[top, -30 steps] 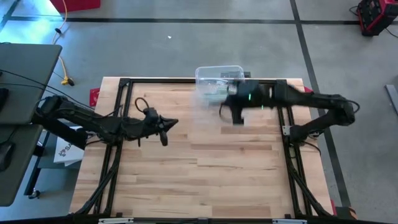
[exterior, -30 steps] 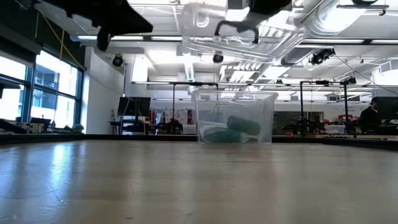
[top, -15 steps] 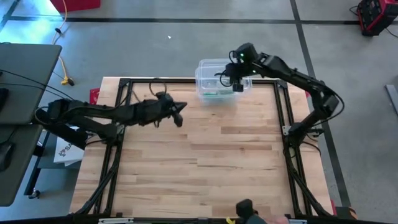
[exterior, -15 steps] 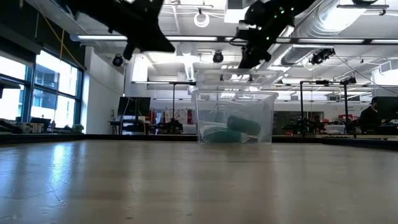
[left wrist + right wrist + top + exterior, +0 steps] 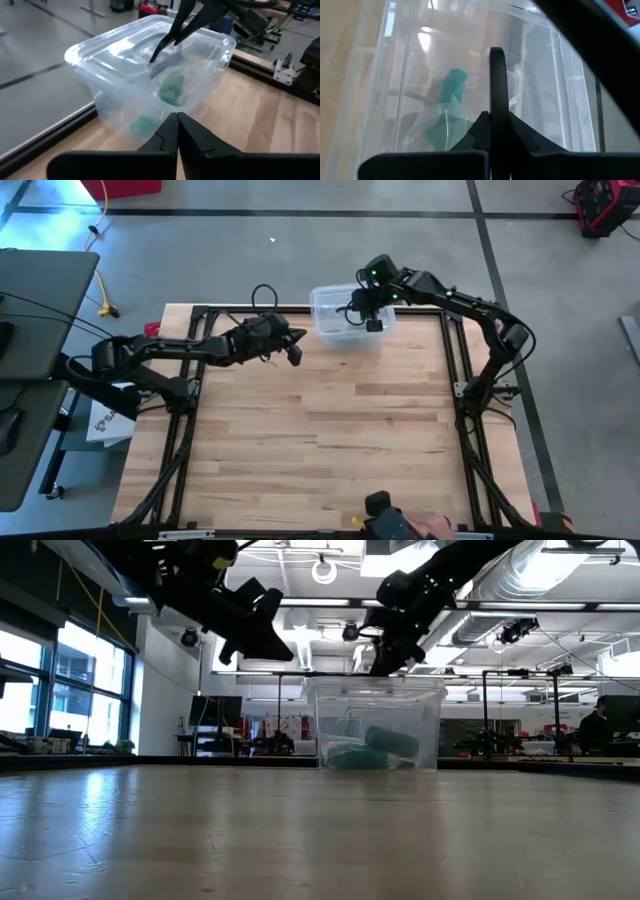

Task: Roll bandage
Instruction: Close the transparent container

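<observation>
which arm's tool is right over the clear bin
The right tool, shut, is above the lidded clear bin. The left tool, also shut, is beside it over bare table.

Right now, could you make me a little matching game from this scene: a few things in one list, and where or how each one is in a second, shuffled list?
Things:
1. clear plastic box
2. green bandage
3. left gripper
4. right gripper

Places or states:
A. shut, above the lid of the box
B. lying inside the box
C. at the far edge of the wooden table, lid on
D. shut, in the air beside the box, pointing at it

Pairs: 1-C, 2-B, 3-D, 4-A
</observation>
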Tool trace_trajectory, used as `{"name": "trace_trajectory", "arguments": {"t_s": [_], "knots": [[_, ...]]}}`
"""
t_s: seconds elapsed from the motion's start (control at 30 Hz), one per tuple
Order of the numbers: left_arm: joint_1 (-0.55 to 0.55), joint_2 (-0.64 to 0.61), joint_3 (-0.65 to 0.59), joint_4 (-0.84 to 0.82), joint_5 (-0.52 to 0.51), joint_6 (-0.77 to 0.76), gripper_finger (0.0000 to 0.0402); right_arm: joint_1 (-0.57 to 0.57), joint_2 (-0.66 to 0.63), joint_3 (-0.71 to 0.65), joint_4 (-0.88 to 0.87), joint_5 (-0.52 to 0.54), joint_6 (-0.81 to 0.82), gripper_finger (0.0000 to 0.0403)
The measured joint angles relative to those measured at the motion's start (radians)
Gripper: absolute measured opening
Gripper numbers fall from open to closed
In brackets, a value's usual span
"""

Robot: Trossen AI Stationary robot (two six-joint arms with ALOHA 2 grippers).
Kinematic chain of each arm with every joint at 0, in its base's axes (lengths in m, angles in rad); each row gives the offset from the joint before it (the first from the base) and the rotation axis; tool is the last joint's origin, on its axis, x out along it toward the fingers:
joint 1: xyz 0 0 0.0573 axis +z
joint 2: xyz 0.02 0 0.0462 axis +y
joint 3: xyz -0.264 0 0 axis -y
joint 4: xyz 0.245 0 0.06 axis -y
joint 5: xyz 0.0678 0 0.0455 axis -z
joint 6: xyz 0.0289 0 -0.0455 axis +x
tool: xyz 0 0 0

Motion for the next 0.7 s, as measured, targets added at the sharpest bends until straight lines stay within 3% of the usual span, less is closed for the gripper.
{"name": "trace_trajectory", "arguments": {"t_s": [0.43,0.7], "knots": [[0.001,0.019,0.0,0.048,0.008,0.019,0.0,-0.006,-0.052,0.0,-0.005,0.042,0.074,0.0014],[0.001,0.019,0.0,0.051,0.007,0.02,0.0,-0.032,-0.013,-0.03,0.01,0.022,0.078,0.0014]]}}
